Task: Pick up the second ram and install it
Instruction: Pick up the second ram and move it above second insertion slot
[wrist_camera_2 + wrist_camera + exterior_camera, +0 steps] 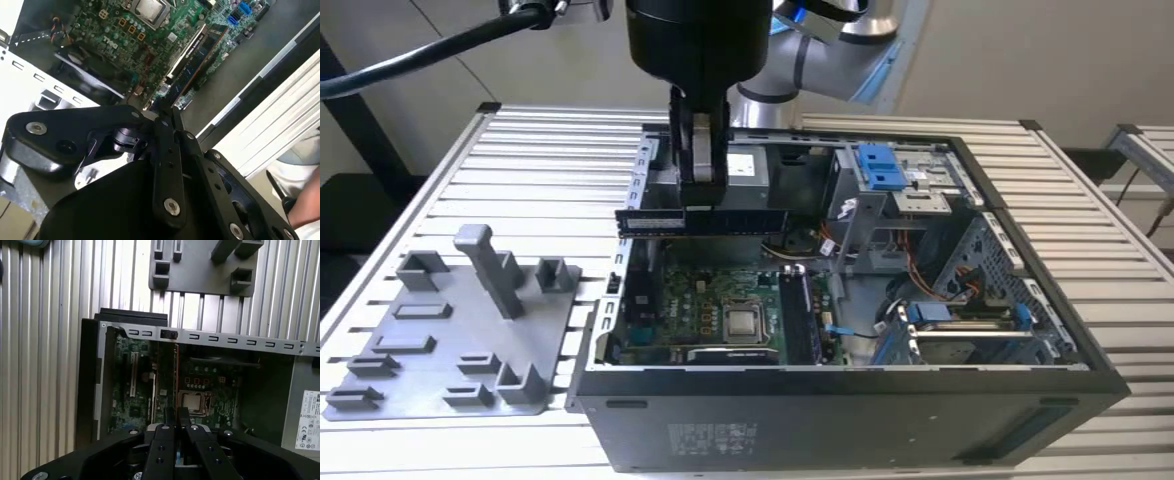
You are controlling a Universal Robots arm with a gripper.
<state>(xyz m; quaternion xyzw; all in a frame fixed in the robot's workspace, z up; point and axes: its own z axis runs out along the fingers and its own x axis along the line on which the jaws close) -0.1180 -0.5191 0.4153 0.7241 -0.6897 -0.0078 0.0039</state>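
As I scan from the exterior view's left, a grey tray (pixel 440 340) with upright blocks lies on the slatted table (pixel 520 150), just beside the case (pixel 854 400). Over the case's open top, on its tray side, my gripper (pixel 700 200) is clenched on the ram (pixel 754 220), holding it level and clear of the board (pixel 680 310). That green board lies inside the case, with the silver processor (pixel 744 322) near its middle and long black slots (pixel 798 320) just beside that, away from the tray. Farther from the tray, the case holds blue clips (pixel 887 165) and, nearer its front wall, orange cables (pixel 947 285). As for print, there is a pale label (pixel 714 437) on the case's front wall, and in the first wrist view a white label (pixel 310 420) inside the case; I read neither.
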